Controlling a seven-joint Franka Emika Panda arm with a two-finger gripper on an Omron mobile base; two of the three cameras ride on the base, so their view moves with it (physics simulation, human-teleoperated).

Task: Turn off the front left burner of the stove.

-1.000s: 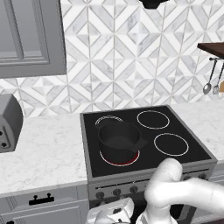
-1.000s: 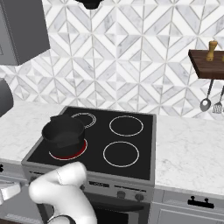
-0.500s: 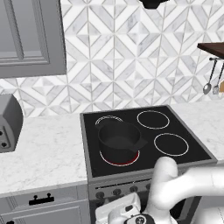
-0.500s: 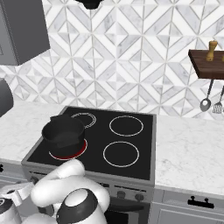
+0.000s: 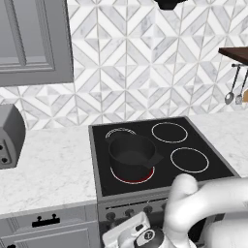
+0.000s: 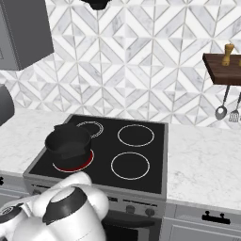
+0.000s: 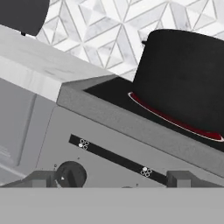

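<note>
The front left burner (image 5: 143, 178) glows red on the stove's (image 5: 203, 177) black glass, under a black pot (image 5: 131, 154). From the right base view the red ring (image 6: 80, 165) peeks out beneath the same pot (image 6: 69, 143). My gripper (image 7: 111, 181) is low in front of the stove's grey front panel (image 7: 131, 144), open, with its fingertips (image 7: 40, 178) far apart. A dark round knob (image 7: 71, 174) sits between them, nearer the left tip and not touched. Above it the hand view shows the pot (image 7: 183, 74) and the red ring (image 7: 175, 123).
My wrist (image 5: 140, 236) hangs below the stove's front edge beside the knob row (image 5: 118, 214). A grey toaster (image 5: 7, 135) stands on the marble counter (image 5: 53, 167) to the left. A drawer handle (image 5: 46, 222) is below. A wooden shelf (image 6: 223, 66) with hanging utensils (image 6: 222, 110) is at the right.
The arm has come up higher into view. The hand has dropped in front of the stove's front panel, toward the knob row. Pot and burner are unchanged.
</note>
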